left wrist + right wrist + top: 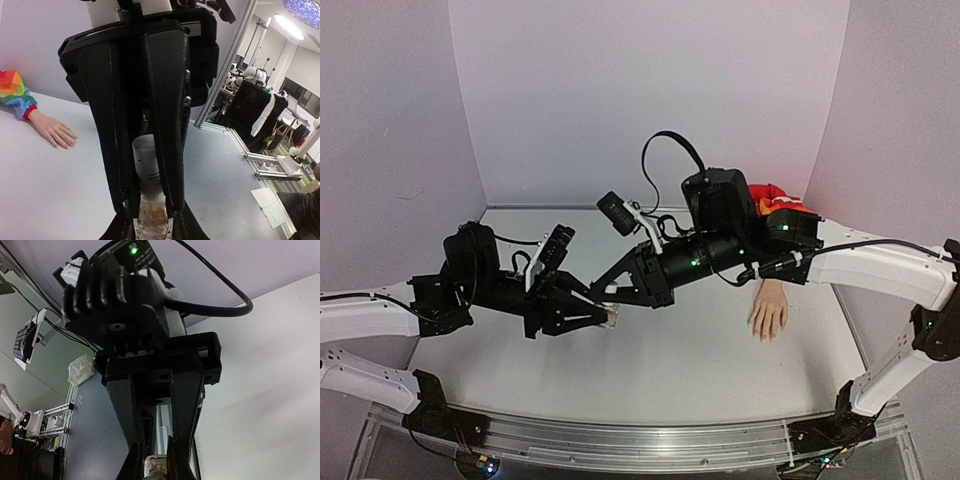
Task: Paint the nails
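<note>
Grips a small clear bottle point(152, 222) in the left claw point(607, 318), closed tight on the glass base. Clamps the right claw point(148, 206) shut on the grey cap point(146, 162), reaching in from 12 o'clock in the left wrist view, tip to tip with the left. Meets just toward 9 o'clock of the middle of the table point(650, 375) in the top view. Finds the nails point(767, 335) well apart, at 3 o'clock from the bottle: tiny tips on a pale hand point(769, 308) lying flat, pointing to 6 o'clock, touched by neither claw. Shows a red cuff point(31, 111) and rainbow sleeve point(12, 92) past the wrist, toward 12 o'clock. Cannot tell the nails' colour at this size.
</note>
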You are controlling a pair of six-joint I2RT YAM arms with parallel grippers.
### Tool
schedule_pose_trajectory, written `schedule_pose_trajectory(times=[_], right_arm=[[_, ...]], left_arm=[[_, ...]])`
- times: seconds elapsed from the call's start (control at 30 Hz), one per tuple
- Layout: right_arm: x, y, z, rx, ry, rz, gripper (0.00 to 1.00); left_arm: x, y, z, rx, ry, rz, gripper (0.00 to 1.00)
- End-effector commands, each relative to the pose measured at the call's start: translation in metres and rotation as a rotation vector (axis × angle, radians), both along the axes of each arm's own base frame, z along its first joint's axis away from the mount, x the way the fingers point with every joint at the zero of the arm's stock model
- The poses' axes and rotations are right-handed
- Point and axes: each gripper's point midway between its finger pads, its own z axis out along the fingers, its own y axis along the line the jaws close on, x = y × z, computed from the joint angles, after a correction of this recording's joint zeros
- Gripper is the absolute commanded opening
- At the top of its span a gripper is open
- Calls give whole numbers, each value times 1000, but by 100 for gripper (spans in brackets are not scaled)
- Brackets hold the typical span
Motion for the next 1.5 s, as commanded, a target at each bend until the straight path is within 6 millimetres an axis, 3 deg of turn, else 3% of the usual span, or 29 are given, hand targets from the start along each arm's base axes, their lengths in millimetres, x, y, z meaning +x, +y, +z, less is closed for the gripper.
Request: schedule_pose_trajectory(times=[0.0, 0.07, 0.13, 0.23, 0.3, 0.37, 0.47, 0.6, 0.67, 0.73, 0.83, 0.97, 1.07, 1.2, 1.47], right_arm=[[-6, 4, 25, 78, 12, 27, 0], [-1, 6, 22, 73, 16, -18, 0], [18, 7, 15, 48, 11, -143, 0], [69, 0, -10, -37, -11, -514, 0], [111, -28, -29, -141, -53, -879, 0], [132, -56, -46, -263, -95, -1148, 0], [138, -62, -49, -309, -126, -1272, 0], [132, -49, -34, -303, -158, -1153, 0], [128, -49, -27, -303, -161, -1087, 1], [119, -44, -23, -291, -139, -964, 11], [94, -35, -18, -241, -107, -717, 43], [57, -35, -8, -135, -85, -448, 59], [33, -34, -2, -83, -77, -288, 60], [8, -25, 2, -49, -53, -124, 54], [-10, -8, 7, 1, -1, 10, 39]], left_arm=[[9, 1, 47, -131, -93, 62, 0], [29, 2, 49, -125, -79, 183, 0], [63, 6, 47, -102, -63, 386, 0], [137, 35, 35, -24, -38, 844, 0], [174, 62, 22, 34, -20, 1115, 0], [198, 72, 12, 125, -51, 1275, 0], [210, 53, -2, 221, -88, 1269, 0], [202, 26, -15, 233, -107, 1122, 0], [188, 14, -20, 224, -123, 1004, 0], [165, 6, -20, 180, -134, 869, 0], [109, -4, -17, 84, -163, 568, 0], [48, -2, -8, -13, -160, 273, 0], [25, -2, -4, -24, -131, 140, 0], [11, -6, 3, -20, -103, 37, 0], [2, -6, 22, -65, -106, -21, 0]])
